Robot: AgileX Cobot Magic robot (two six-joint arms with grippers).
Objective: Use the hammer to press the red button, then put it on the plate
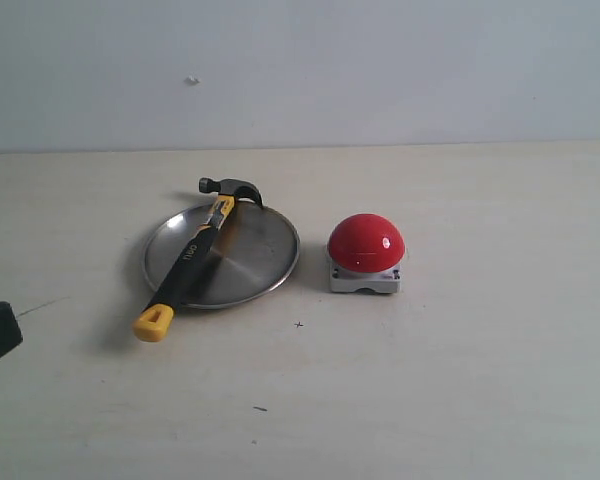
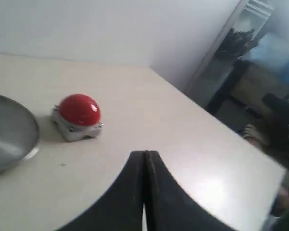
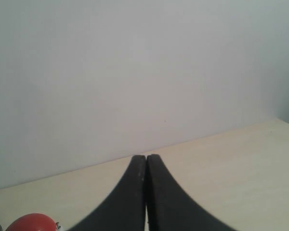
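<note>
Pale desk bears the hammer laid across the plate, apparently finished, so left gripper and right gripper sit closed, empty.

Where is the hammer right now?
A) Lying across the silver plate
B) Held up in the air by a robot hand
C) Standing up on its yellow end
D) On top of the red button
A: the hammer lies flat across the plate, with its yellow end sticking out past the rim onto the table, apart from the red button.
</note>
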